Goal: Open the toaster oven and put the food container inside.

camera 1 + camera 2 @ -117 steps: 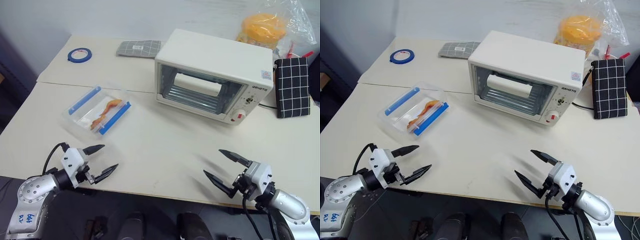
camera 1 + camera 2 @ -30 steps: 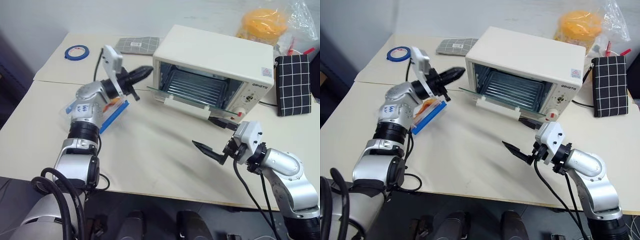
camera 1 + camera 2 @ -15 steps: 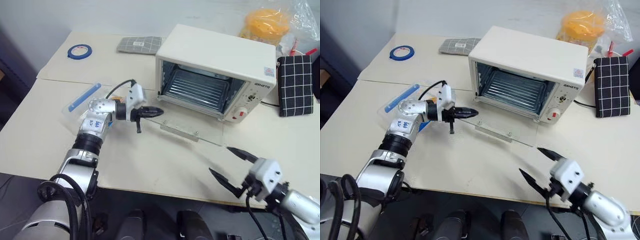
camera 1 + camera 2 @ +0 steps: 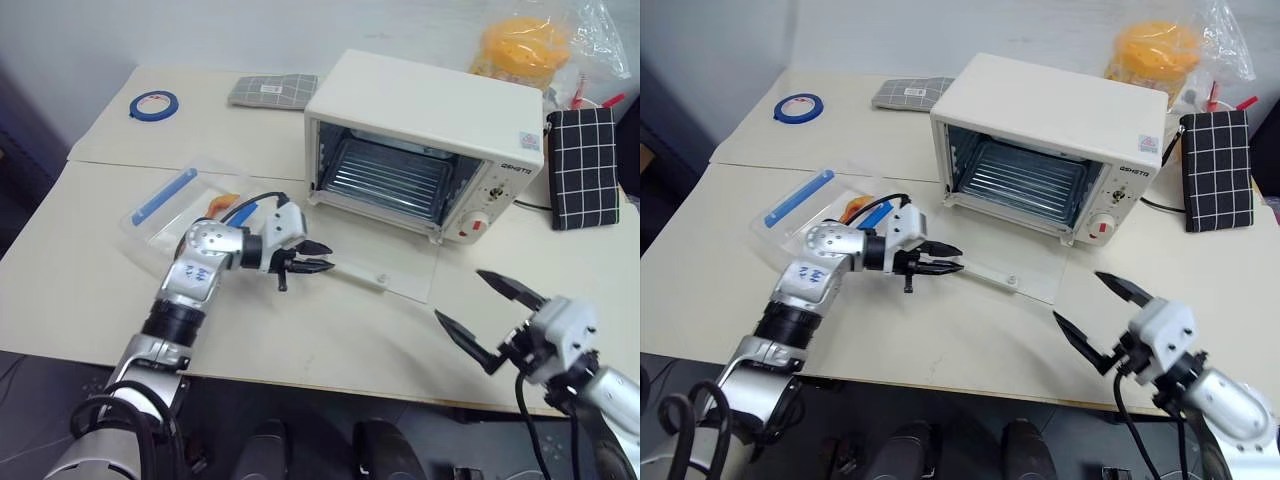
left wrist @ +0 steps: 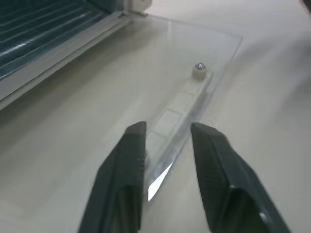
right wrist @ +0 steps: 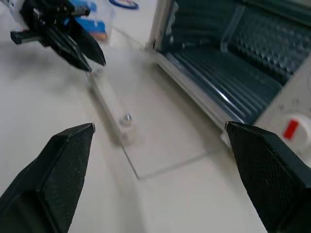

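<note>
A ring of blue tape [image 4: 158,102] lies at the far left of the pale cream table [image 4: 300,320], with a folded grey checked cloth [image 4: 271,90] further along the back edge. Nearer the front, the shallow clear plastic food container [image 4: 185,205] with blue side clips and orange food inside rests flat on the table, left of the oven and partly hidden by the left arm. The left gripper [image 4: 318,257] hovers level just above the table at the left end of the lowered door's white bar handle [image 5: 176,110]; its two black fingers [image 5: 127,165] stand apart with a narrow gap, straddling the handle's end in the wrist view without clearly pinching it. The cream-white boxy toaster oven [image 4: 430,110] sits at mid-table with its glass door [image 4: 390,272] folded down flat onto the table, so the wire rack [image 4: 388,180] inside lies exposed; the knobs and a red switch [image 4: 473,225] are on its right front panel. Behind it is a clear bag holding something orange-yellow [image 4: 525,45], and to its right lies a black-and-white checked pouch [image 4: 583,170]. The right gripper [image 4: 490,320] hangs near the front right edge of the table, its fingers spread wide and holding nothing, well apart from the door.
</note>
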